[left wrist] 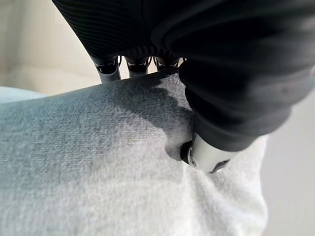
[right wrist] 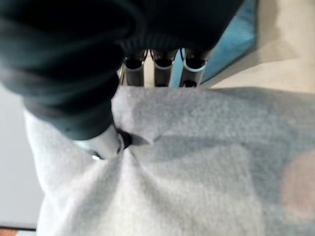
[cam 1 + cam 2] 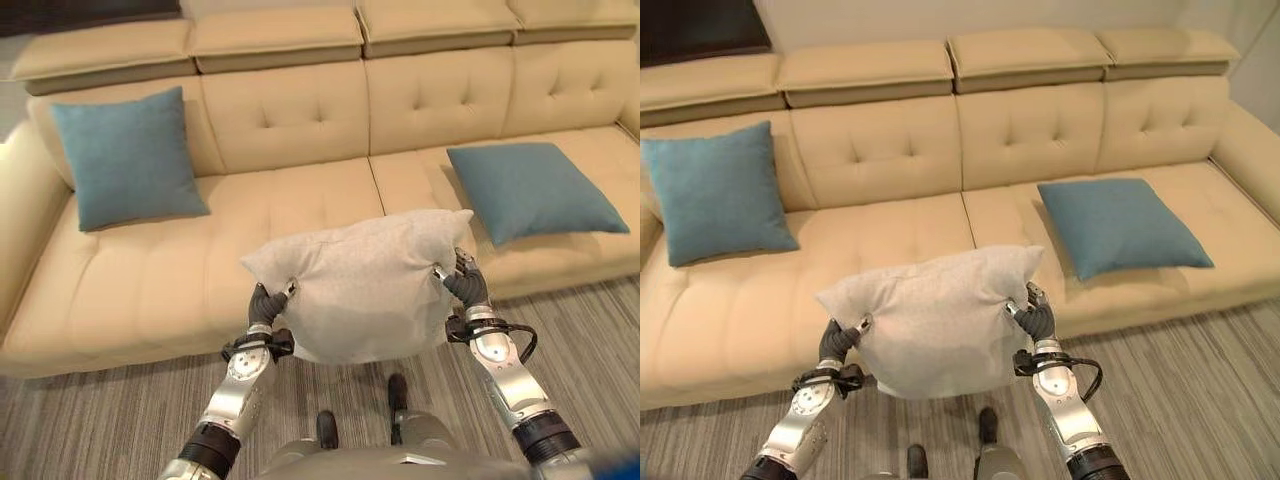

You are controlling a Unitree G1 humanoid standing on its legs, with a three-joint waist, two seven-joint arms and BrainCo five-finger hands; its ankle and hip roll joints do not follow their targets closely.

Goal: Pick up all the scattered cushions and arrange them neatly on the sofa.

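A light grey cushion (image 3: 365,283) hangs in the air in front of the beige sofa (image 3: 290,210), held between both hands. My left hand (image 3: 266,304) pinches its left edge, thumb (image 1: 204,155) pressed into the cloth. My right hand (image 3: 466,283) pinches its right edge, thumb (image 2: 101,140) dug into the fabric. One blue cushion (image 3: 127,157) leans upright against the sofa's back at the left end. Another blue cushion (image 3: 532,190) lies flat on the seat to the right.
The sofa's middle seat (image 3: 300,205) is bare between the two blue cushions. A striped grey carpet (image 3: 110,420) covers the floor in front of the sofa. The left armrest (image 3: 20,215) bounds the seat on that side.
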